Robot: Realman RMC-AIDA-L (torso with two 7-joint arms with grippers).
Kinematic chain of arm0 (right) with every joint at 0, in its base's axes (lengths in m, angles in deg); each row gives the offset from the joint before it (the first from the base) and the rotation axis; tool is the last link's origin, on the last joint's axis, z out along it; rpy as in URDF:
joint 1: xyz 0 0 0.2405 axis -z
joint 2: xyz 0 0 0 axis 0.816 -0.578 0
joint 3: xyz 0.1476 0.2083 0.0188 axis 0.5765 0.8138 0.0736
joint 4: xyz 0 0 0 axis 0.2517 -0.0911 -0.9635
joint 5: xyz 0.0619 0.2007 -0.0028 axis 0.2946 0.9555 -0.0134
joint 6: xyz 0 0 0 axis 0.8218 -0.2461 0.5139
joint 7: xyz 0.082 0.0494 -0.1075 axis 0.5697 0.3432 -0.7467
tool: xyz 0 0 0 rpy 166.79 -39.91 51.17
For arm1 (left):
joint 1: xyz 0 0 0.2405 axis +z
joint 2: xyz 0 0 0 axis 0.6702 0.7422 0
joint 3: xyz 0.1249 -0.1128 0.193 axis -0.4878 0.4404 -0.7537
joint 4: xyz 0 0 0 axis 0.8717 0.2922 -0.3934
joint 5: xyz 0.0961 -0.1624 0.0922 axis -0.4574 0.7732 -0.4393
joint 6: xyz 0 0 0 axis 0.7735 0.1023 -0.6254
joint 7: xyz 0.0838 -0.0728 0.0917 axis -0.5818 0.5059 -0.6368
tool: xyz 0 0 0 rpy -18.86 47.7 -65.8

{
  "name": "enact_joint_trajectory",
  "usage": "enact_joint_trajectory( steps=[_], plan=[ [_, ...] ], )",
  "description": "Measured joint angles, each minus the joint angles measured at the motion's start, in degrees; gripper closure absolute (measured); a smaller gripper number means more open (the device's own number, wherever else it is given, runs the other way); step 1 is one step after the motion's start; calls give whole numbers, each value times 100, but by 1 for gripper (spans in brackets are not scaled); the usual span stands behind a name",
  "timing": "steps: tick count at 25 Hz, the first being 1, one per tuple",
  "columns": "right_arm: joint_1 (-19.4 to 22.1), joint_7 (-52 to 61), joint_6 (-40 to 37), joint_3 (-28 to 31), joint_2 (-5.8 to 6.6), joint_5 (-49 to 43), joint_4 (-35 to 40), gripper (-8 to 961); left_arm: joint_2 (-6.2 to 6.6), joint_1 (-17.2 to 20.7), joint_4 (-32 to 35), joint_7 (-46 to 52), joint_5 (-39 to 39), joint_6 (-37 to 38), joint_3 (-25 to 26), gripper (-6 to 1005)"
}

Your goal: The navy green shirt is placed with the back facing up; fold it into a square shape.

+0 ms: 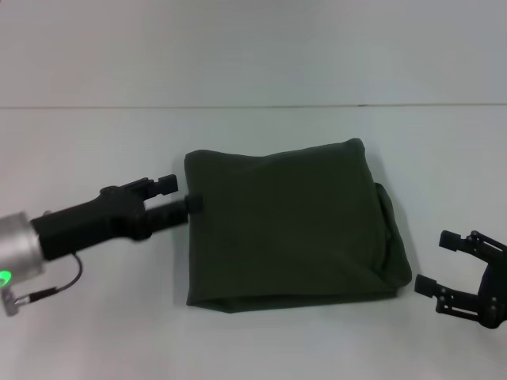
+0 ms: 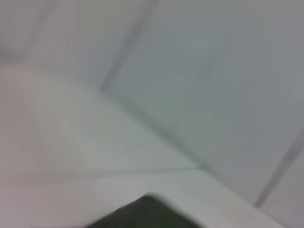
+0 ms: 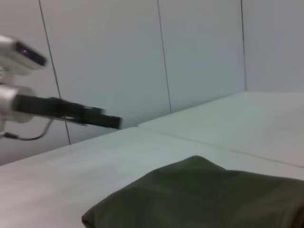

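Left hand (image 1: 186, 194) above navy green shirt (image 1: 289, 226) edge, grip empty; right hand (image 1: 444, 265) wide; shirt roughly square.

The table (image 1: 261, 348) is bare all around the navy green shirt (image 1: 285, 222), at the far and near sides. The left gripper (image 1: 184, 194) blocks its left edge; the right gripper (image 1: 440, 261), jaws apart, stands just beside its near right corner.

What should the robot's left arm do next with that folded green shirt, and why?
Probably draw the left gripper back from the shirt. The shirt already lies on the table as a roughly square folded stack, and that gripper hovers well above its left edge, clear of the cloth. The right gripper is open and clear of the cloth.
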Motion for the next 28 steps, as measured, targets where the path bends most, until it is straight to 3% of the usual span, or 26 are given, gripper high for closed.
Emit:
enact_joint_trajectory(
  steps=[6, 10, 14, 18, 28],
  plan=[
    [-18, -534, 12, 0, -10, 55, -382, 29, -26, 635, -107, -2201, 59, 1277, 504, 213],
    [100, -1100, 120, -37, -11, 27, -769, 29, -28, 946, -339, -2734, -592, 1288, 887, 120],
    [294, -1879, 530, -34, -12, 18, -1253, 29, -29, 1154, -716, -3320, -1254, 1126, 1645, 70],
    [385, -2230, 879, -4, -17, 39, -1530, 29, -28, 1208, -830, -3556, -1423, 1072, 1821, 65],
    [430, -2223, 868, 1, -9, 48, -1593, 29, -12, 1062, -913, -3384, -1574, 1081, 1793, 65]
  ],
)
